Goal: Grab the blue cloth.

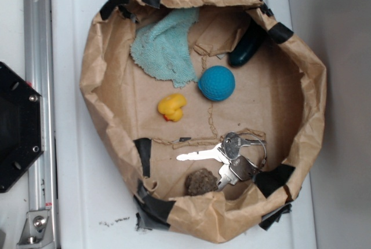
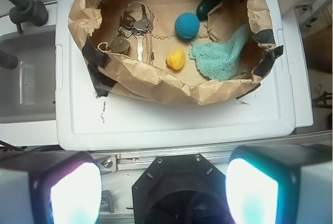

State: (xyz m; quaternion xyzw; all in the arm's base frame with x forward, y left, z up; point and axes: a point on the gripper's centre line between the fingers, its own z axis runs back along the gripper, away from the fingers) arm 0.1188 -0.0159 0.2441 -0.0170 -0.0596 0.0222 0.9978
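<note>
Wrist view: blue cloth (image 2: 221,57) drapes against paper rim (image 2: 156,83), duck (image 2: 176,60) beside.

White tabletop (image 1: 75,162), a moulded plastic slab with a raised rim. Sitting right on it, filling most of the surface: a crumpled brown paper nest (image 1: 98,104), walls rolled up and patched with black tape (image 1: 152,207) at 7, 5, 11 and 1 o'clock. Small dark specks (image 1: 114,222) on the bare white at 7 o'clock, just off the nest. In the wrist view, the same slab (image 2: 171,120) shows a broad bare strip at 6 o'clock below the nest (image 2: 151,81).
</note>
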